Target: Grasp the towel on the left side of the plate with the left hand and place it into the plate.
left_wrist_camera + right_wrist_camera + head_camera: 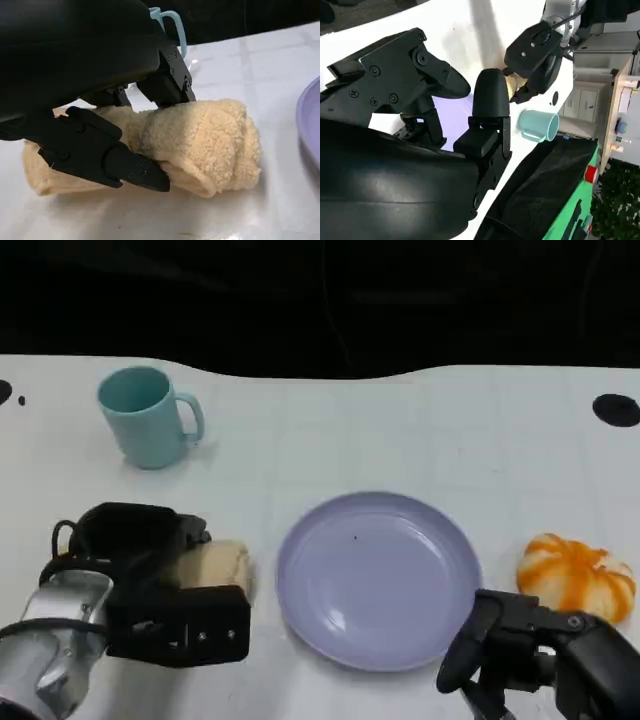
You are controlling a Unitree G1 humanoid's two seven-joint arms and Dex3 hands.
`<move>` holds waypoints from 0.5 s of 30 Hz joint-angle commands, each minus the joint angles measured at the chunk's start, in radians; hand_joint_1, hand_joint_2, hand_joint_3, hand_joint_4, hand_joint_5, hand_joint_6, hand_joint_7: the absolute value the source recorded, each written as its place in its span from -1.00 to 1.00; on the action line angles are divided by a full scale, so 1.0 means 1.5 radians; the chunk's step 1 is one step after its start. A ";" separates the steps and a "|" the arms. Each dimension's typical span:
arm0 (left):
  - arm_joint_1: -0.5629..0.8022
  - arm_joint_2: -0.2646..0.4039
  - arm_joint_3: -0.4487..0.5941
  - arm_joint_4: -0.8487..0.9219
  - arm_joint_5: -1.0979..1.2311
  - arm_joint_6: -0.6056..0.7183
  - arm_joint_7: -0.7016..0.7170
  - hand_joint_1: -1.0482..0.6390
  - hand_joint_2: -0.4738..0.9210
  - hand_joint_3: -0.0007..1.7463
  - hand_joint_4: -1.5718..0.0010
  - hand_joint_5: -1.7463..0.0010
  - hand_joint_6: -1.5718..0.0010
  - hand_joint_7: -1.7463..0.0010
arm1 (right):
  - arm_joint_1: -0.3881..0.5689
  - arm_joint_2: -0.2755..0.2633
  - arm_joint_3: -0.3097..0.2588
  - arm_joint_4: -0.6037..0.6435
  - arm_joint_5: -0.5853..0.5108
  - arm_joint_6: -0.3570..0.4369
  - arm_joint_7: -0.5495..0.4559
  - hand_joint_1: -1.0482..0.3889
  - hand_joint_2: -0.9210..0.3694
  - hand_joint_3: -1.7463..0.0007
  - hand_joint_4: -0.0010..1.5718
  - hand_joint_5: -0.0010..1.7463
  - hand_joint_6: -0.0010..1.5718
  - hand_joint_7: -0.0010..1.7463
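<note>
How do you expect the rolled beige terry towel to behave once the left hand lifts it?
The rolled beige terry towel looks soft, so it will probably sag and may unroll. Its fuzzy pile should resist slipping between the left hand fingers. It likely weighs little.

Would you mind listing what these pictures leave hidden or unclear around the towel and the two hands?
- Head view: most of the towel lies under the left hand.
- Left wrist view: the plate is cut off by the frame edge; the mug sits behind the hand's shell.
- Head view: the right hand is cut off by the lower edge.
- Right wrist view: the towel is a sliver behind the left hand.
</note>
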 commanded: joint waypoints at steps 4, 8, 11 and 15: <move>0.019 0.025 0.016 -0.045 -0.013 0.010 0.016 -0.01 1.00 -0.83 0.06 -1.00 0.25 -0.74 | -0.002 0.000 0.007 -0.005 -0.002 0.004 -0.008 0.24 -0.44 -0.20 0.00 0.91 -0.08 0.51; 0.023 0.032 0.032 -0.090 -0.017 0.025 0.020 0.02 1.00 -0.82 0.00 -1.00 0.33 -0.99 | -0.001 0.001 0.009 -0.006 0.002 0.008 -0.009 0.25 -0.44 -0.20 0.00 0.90 -0.08 0.51; 0.024 0.027 0.055 -0.104 -0.039 0.008 0.052 0.05 1.00 -0.81 -0.04 -1.00 0.32 -1.00 | -0.001 0.001 0.010 -0.007 0.004 0.011 -0.008 0.25 -0.43 -0.21 0.00 0.90 -0.09 0.51; 0.010 0.015 0.073 -0.106 -0.062 -0.015 0.087 0.05 0.96 -0.77 -0.12 -1.00 0.24 -1.00 | -0.004 0.004 0.009 0.002 0.009 0.011 -0.007 0.25 -0.43 -0.22 0.00 0.90 -0.10 0.52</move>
